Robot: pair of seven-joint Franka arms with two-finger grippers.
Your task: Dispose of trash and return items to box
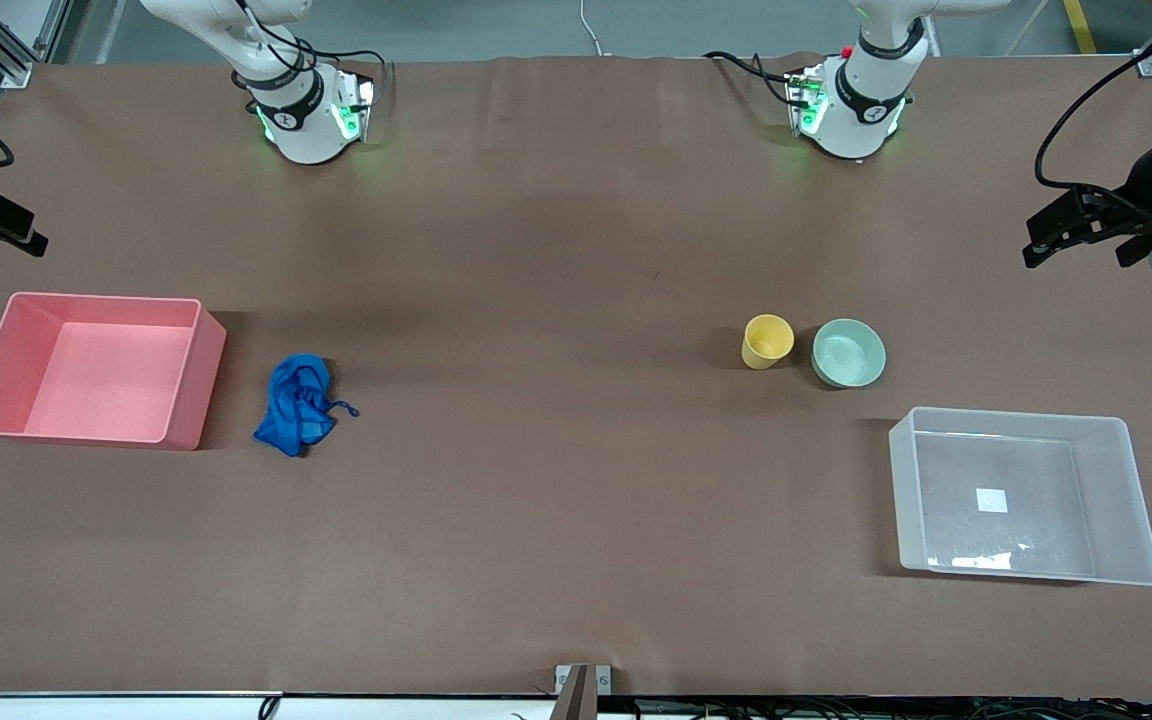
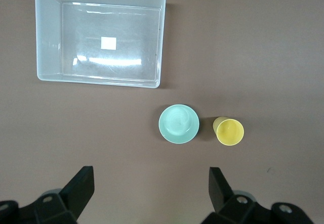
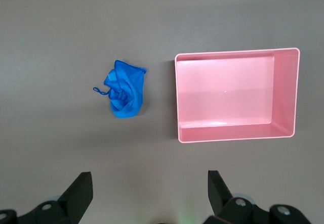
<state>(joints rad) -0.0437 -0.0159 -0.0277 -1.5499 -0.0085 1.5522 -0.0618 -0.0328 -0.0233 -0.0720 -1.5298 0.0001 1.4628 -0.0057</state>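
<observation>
You are at the start of the job: nothing is in either bin yet, and both arms wait raised at the table's ends.

The left gripper (image 2: 152, 193) hangs high over the left arm's end of the table, fingers spread wide with nothing between them. The right gripper (image 3: 150, 193) hangs likewise over the right arm's end, also wide open and holding nothing.

The blue fabric wad (image 1: 296, 404), the trash, lies on the brown table (image 1: 556, 480) just beside the pink bin (image 1: 181, 400). The yellow cup (image 1: 767, 340) stands upright just beside the mint-green bowl (image 1: 848, 352), not quite touching. The clear box (image 1: 1026, 570), with its white label (image 1: 992, 500), sits near them and nearer the front camera.

Your next move is probably a descent: the right gripper onto the wad, which will crumple, so pinch its bulk, not the string.

The front view shows all the objects at once but clips both grippers at its edges. Each wrist view shows its own spread fingers clearly, yet only half the table: cup, bowl and box in the left, wad and pink bin in the right.
</observation>
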